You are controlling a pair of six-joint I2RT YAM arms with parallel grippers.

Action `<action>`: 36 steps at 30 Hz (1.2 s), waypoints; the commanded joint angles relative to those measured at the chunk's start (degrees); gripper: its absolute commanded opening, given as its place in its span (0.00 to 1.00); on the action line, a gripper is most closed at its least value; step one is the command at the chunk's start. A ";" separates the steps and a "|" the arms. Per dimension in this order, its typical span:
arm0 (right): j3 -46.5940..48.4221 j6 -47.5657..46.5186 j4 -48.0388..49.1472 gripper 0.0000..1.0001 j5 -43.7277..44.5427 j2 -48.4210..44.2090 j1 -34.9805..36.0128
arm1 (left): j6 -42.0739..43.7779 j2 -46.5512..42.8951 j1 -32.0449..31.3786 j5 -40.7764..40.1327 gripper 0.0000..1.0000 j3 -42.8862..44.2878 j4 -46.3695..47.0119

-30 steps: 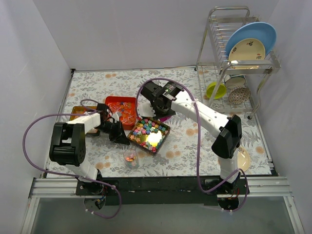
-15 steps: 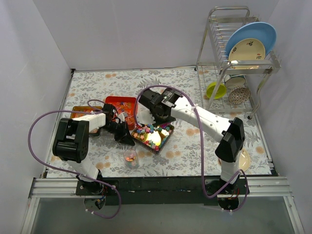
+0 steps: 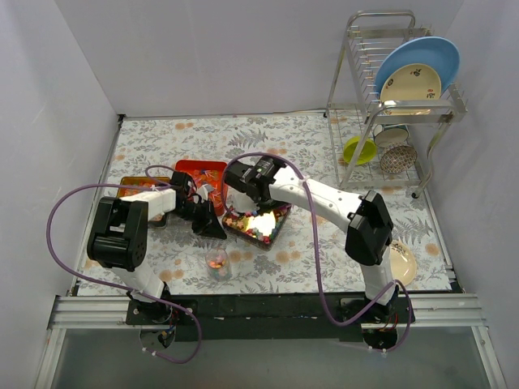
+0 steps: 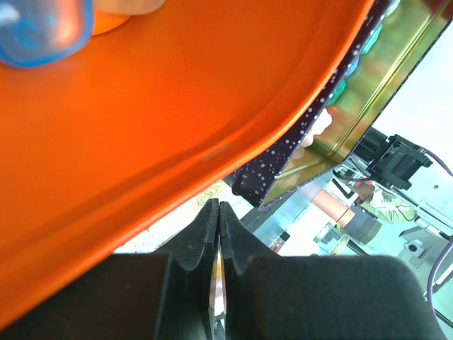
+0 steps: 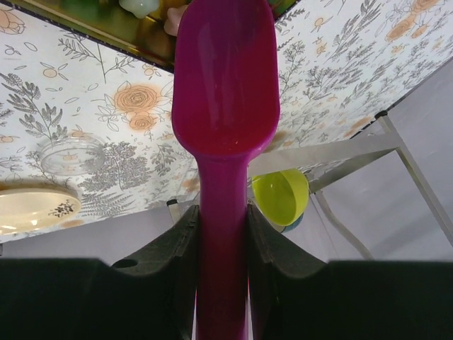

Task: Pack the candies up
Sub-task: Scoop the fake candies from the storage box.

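The right jaws are clamping the handle of the scoop (image 5: 225,92), whose bowl is reaching the tray (image 5: 92,21) of candies (image 3: 247,220). The left jaws are pressing fully together, empty, beside the orange tray (image 4: 141,142).

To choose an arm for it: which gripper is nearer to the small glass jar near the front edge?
Left. The left gripper is just behind the jar; the right gripper, holding the scoop, is farther back at the candy tray.
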 commanded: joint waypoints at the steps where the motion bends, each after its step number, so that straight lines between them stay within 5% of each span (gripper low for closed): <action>1: 1.25 2.22 -0.14 0.01 3.32 2.53 0.45 | -1.30 -2.08 -0.79 2.99 0.00 -1.49 3.35; 14: 3.80 5.30 -0.14 0.01 -8.99 7.46 -1.39 | -1.47 -0.58 -2.11 4.14 0.00 -2.46 7.14; 36: 13.82 -7.44 1.43 0.01 -8.38 16.16 -3.68 | -1.47 1.88 -2.11 4.58 0.00 0.18 8.11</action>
